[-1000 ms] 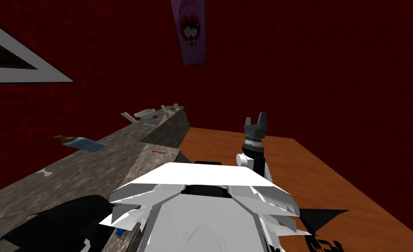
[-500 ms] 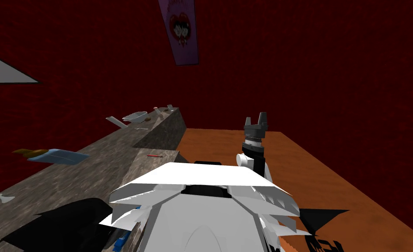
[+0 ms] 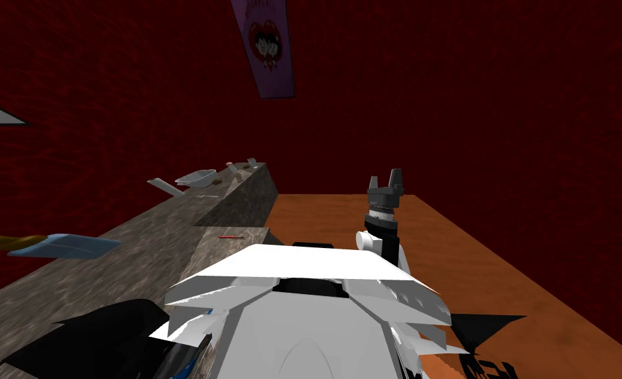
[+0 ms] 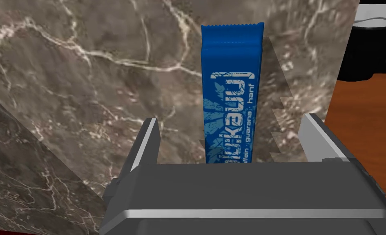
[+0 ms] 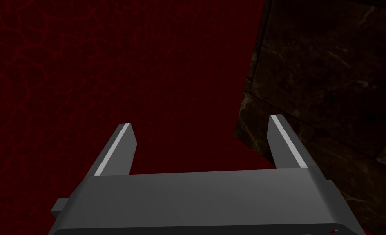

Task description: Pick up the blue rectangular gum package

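Note:
The blue rectangular gum package [image 4: 233, 89] with white lettering lies flat on the brown marbled counter top [image 4: 85, 81]. My left gripper [image 4: 230, 119] hovers close over it, open, with one finger [image 4: 147, 138] on each side of the pack's near end and a gap to each. The far end of the pack points away from the hand, close to the counter's edge. My right gripper [image 3: 385, 179] is raised over the orange floor [image 3: 500, 263], to the right of the counter, and stands open and empty [image 5: 200, 130].
The long marbled counter [image 3: 138, 243] runs along my left side against the dark red wall. On it lie a light blue scoop-like object [image 3: 62, 245], a red pen [image 3: 230, 237], a white bowl [image 3: 194, 177] and small items at the far end. A poster [image 3: 266, 46] hangs on the wall.
The whole head view has shifted: the counter's objects and the poster slid leftward, so my head or base has turned. The right arm keeps its pose.

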Tool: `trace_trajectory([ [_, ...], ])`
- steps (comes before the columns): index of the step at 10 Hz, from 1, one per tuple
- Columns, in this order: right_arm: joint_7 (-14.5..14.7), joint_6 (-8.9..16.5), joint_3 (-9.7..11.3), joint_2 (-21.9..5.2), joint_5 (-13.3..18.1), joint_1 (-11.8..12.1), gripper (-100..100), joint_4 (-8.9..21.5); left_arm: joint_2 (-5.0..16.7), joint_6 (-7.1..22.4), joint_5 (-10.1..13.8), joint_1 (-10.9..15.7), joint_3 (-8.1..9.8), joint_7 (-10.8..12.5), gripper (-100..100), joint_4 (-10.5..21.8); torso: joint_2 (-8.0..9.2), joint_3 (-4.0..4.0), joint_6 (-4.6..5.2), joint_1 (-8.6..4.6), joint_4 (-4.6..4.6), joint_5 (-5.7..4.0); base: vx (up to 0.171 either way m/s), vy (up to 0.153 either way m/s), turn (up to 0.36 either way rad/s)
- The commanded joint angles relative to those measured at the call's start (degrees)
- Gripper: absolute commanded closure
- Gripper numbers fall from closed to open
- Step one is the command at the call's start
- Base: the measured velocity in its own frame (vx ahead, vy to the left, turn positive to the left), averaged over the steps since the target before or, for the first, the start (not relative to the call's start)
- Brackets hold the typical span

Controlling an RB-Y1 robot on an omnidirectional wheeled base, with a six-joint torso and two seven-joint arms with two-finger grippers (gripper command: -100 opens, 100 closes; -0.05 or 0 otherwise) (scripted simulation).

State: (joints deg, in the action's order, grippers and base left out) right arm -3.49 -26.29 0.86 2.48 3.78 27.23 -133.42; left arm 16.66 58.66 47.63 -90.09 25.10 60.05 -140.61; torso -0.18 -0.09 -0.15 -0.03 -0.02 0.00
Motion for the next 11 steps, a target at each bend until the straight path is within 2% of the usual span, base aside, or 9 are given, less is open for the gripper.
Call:
trace_trajectory([
  [1,0.0,0.0,0.0,0.0,0.0,0.0,0,0.0,-0.2,-0.6,-0.5,1.1,-0.56,-0.8,-100,1.7,0.00,0.00,0.00,0.00,0.00,0.00,0.000,0.000,0.000],
  [4,0.0,0.0,0.0,0.0,0.0,0.0,0,0.0,-0.6,-1.7,-1.4,3.4,-1.69,-2.3,-100,5.2,-0.05,-0.03,0.00,-0.03,-0.01,-0.01,0.009,-0.007,-0.006],
  [5,0.0,0.0,0.0,0.0,0.0,0.0,0,0.0,-0.6,-1.3,-1.2,2.9,-1.45,-1.8,-100,4.4,-0.05,-0.03,0.00,-0.04,-0.01,-0.01,0.000,0.000,0.000],
  [6,0.0,0.0,0.0,0.0,0.0,0.0,0,0.0,-0.6,-1.5,-1.3,3.0,-1.52,-1.9,100,4.5,-0.04,-0.03,0.00,-0.04,-0.01,-0.01,0.000,0.000,0.000],
  [10,0.0,0.0,0.0,0.0,0.0,0.0,0,0.0,-0.6,-1.4,-1.3,2.9,-1.53,-1.9,100,4.5,-0.02,-0.01,0.01,0.03,0.00,0.01,0.000,0.000,0.000],
  [11,0.0,0.0,0.0,0.0,0.0,0.0,0,0.0,-0.6,-1.4,-1.3,2.9,-1.53,-1.9,0,4.5,-0.01,-0.01,0.01,0.03,0.00,0.01,0.000,0.000,0.000],
])
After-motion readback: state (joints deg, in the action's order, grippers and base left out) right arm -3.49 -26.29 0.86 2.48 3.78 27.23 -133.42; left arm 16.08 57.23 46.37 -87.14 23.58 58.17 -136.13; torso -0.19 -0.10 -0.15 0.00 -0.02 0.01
